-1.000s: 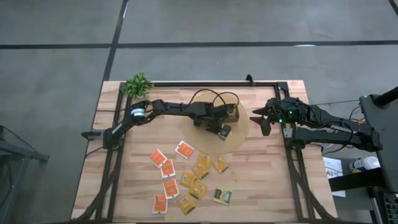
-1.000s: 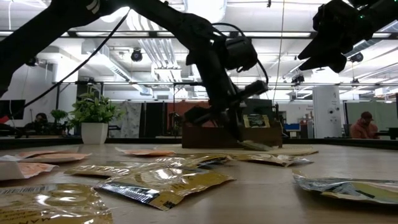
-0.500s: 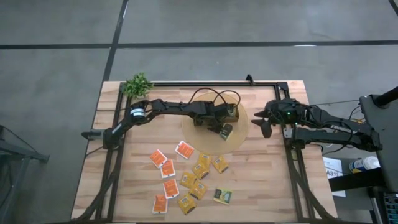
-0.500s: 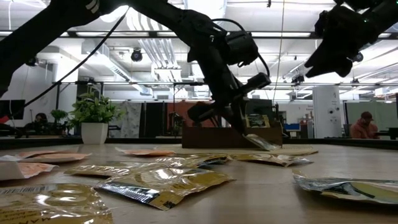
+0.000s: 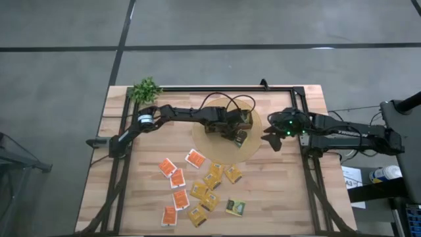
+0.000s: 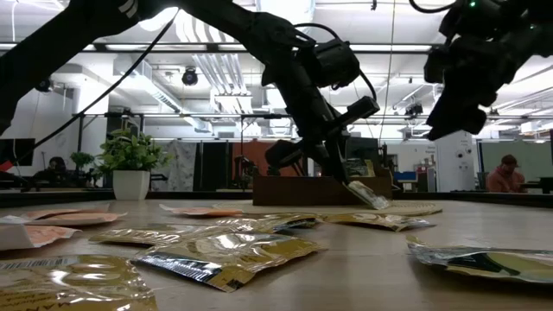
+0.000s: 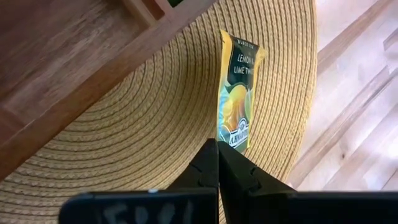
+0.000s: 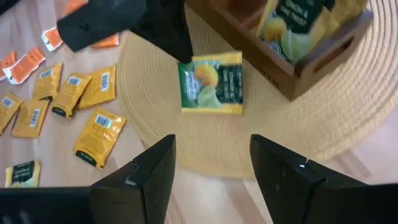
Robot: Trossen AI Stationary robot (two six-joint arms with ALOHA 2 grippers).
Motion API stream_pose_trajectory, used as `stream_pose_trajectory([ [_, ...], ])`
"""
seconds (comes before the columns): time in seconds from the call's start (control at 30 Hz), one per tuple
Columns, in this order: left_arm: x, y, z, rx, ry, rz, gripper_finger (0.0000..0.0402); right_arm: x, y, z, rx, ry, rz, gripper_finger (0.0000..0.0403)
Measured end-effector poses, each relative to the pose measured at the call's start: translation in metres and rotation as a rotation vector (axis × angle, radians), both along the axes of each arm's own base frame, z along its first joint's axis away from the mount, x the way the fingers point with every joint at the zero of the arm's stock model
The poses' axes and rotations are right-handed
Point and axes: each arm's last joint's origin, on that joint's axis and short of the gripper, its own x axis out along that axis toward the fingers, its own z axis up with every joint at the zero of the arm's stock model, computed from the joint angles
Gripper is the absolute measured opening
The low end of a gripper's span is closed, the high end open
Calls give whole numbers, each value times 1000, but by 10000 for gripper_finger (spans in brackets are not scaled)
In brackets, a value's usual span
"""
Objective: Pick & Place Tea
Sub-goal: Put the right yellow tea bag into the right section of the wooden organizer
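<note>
The left gripper [image 5: 235,136] is pinched shut on one edge of a green lemon-lime tea sachet [image 5: 239,138], holding it at the centre of the high view, over the round woven mat [image 5: 253,146] and just beside the wooden box [image 5: 245,120]. Over the last second the sachet has been lifted slightly and tilted almost in place, so the drop into a compartment looks close but is not yet made. The right gripper [image 5: 276,138], jaws spread and empty, has come down and turned beside the mat's rim, near the held sachet.

The sachet [image 8: 211,83] is flat and square, green with yellow fruit artwork and a dark label; one more like it already stands in the box. The loose sachets [image 5: 197,187], orange and yellow, lie scattered lower centre.
</note>
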Motion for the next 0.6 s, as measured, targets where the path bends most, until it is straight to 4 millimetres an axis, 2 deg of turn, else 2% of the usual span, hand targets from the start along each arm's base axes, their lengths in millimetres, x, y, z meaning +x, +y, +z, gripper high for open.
stream_pose_trajectory([
  [0.37,0,-4,1,-8,-4,-22,0,16,-5,-14,-41,76,81,203],
  [0.6,1,-5,1,-6,-4,-29,0,22,-6,-20,-7,92,102,203],
])
